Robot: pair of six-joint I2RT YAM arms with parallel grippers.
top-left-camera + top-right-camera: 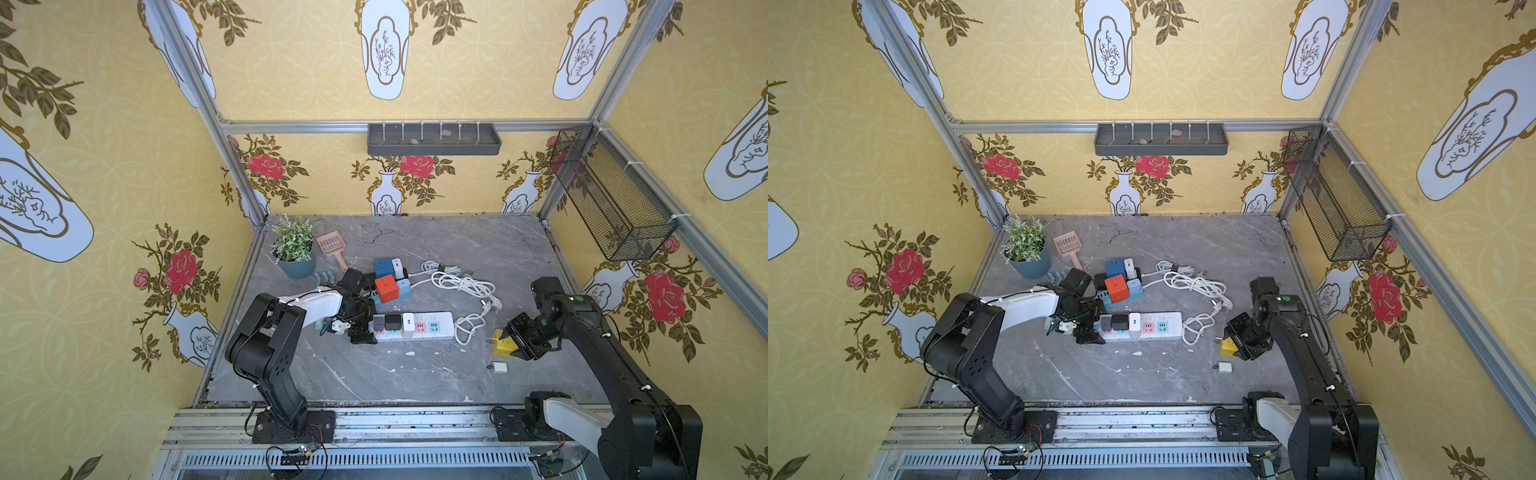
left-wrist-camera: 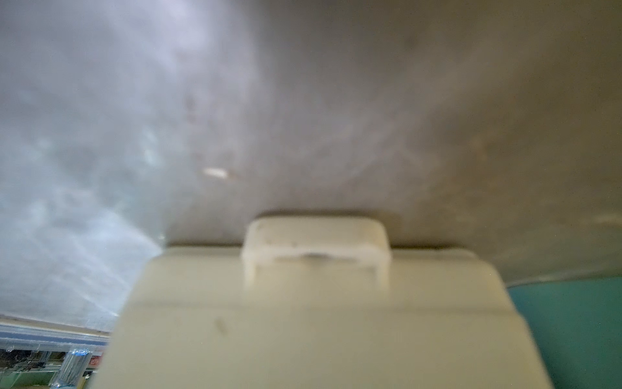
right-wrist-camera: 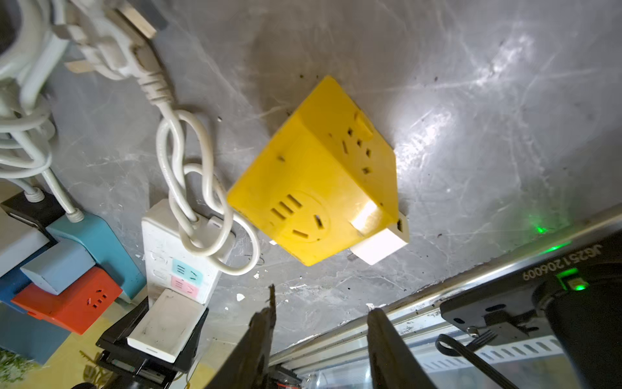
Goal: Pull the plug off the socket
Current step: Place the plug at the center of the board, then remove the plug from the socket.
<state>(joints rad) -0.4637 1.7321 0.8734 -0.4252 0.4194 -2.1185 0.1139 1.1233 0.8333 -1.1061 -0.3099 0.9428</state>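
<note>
At the right of the grey marbled bench, the yellow plastic cube plug rests near a small white charger block, clear of the long white power strip. My right claw stands partly apart and empty; I'd widen it, then back straight off. Of my left claw, at the strip's end, I cannot tell the grip.

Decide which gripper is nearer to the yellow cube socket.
Right. The right gripper hangs just short of the yellow cube socket, jaws apart. The left gripper is at the far end of the white power strip, across the table from the cube.
</note>
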